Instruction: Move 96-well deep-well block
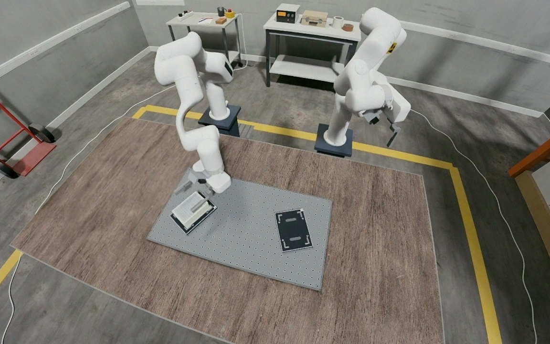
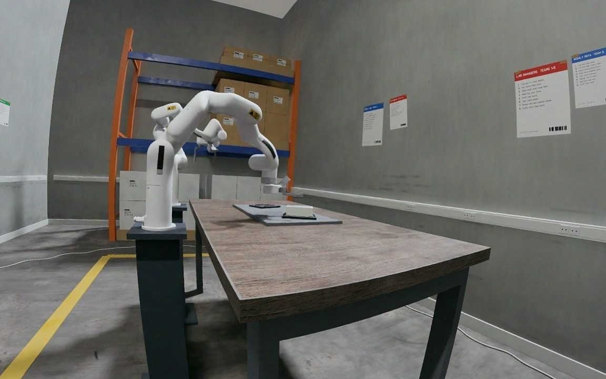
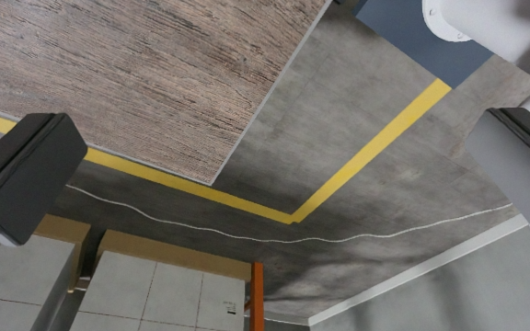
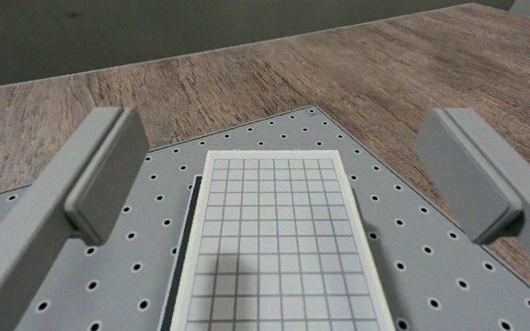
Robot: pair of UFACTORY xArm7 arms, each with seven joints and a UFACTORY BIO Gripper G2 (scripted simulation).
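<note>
The white deep-well block (image 1: 187, 210) (image 2: 299, 210) (image 4: 281, 230) stands in nest N2 (image 1: 178, 221) (image 4: 182, 250), at the left in the top view. It looks level; the A1 marks are too small to read, and its seating inside the locators cannot be made out. Nest N1 (image 1: 292, 230) (image 2: 264, 204) is empty, its dark base and corner locators showing. My right gripper (image 1: 185, 200) (image 4: 288, 176) is open and empty above the block, its fingers wide apart on either side in the right wrist view. My left gripper (image 1: 382, 129) (image 3: 271, 175) is open and empty, high behind the table, far from both nests.
Both nests stand on the grey perforated plate (image 1: 242, 222) (image 4: 122, 271), on the wooden table (image 1: 366, 256) (image 2: 352, 254) (image 3: 155, 83). The right arm reaches over the plate's back left part in the top view. The left arm is folded beyond the table's back edge.
</note>
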